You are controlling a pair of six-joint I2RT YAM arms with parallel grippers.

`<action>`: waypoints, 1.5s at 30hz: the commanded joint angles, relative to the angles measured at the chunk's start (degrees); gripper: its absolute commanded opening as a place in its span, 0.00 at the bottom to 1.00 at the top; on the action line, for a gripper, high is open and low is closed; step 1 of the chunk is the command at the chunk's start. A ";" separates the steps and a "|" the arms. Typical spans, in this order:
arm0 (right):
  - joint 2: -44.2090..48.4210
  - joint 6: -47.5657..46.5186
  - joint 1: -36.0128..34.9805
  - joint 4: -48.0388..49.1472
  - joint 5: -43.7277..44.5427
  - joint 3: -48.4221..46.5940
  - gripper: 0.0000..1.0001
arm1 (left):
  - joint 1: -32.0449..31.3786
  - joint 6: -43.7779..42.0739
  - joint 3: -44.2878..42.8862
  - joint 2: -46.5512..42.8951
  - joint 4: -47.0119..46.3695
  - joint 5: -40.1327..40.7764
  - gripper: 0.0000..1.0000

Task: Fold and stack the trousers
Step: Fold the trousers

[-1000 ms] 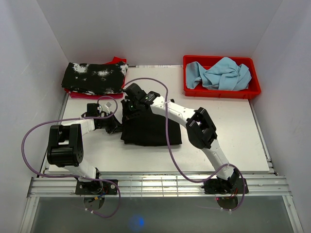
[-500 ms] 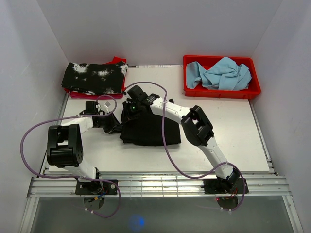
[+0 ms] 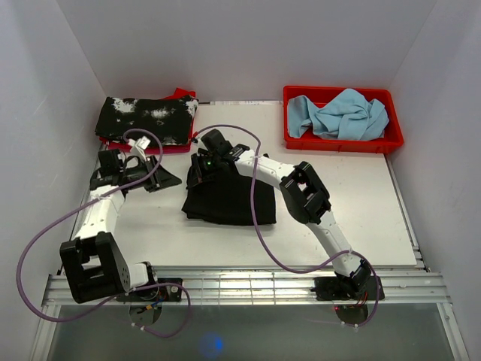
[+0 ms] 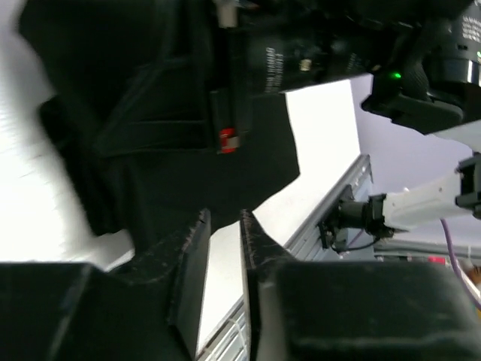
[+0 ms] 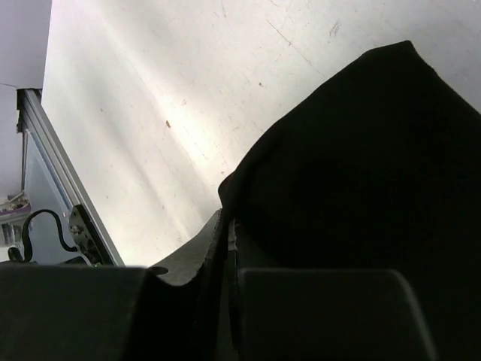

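At about 10 o'clock on the surface (image 3: 353,210) lay a folded black garment with white splotches (image 3: 146,119) on top of something red, the likely place for the stack. Just below it, at 9 o'clock, the left gripper (image 3: 170,181) had swung out and away from the trousers (image 3: 229,201), whose left edge it had been touching a second earlier. It now hovered well apart from them. In the left wrist view its jaws sat almost together with only bare surface showing in the slit, so it carried nothing.

Near the centre the trousers rested as a compact, solid-black folded bundle, shifted slightly toward 9 o'clock compared with a second before. At the bundle's 11 o'clock corner the right gripper (image 3: 201,162) had stayed down. Its wrist view showed the jaws pressed shut with the fabric's edge (image 5: 353,165) running right into them, so they seemed to be pinching that corner.

Out at 1 o'clock a red bin (image 3: 342,144) held a crumpled blue cloth (image 3: 342,113), untouched.

Folding looked finished, and with the left arm cleared out of the way, the right arm probably had a free path to drag or lift the bundle toward the pile at 10 o'clock. One pinched corner might let the folds slide open.
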State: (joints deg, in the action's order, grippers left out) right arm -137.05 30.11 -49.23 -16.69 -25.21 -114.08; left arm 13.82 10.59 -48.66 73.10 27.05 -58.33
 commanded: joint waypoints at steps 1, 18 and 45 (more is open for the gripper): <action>-0.58 0.65 0.01 3.33 -1.51 -1.06 0.08 | -5.54 5.04 3.31 0.19 -9.96 -5.40 0.31; 8.72 -3.38 4.92 2.98 -3.79 5.17 0.92 | -11.54 20.08 10.61 21.11 -22.56 7.52 0.13; 16.13 -27.11 26.21 -3.87 -23.48 34.74 0.61 | -11.63 22.55 13.86 18.22 -22.56 10.69 0.14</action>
State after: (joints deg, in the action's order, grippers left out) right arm -117.32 10.37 -23.31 -19.49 -50.02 -73.08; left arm 2.13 33.63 -36.36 93.12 3.60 -50.33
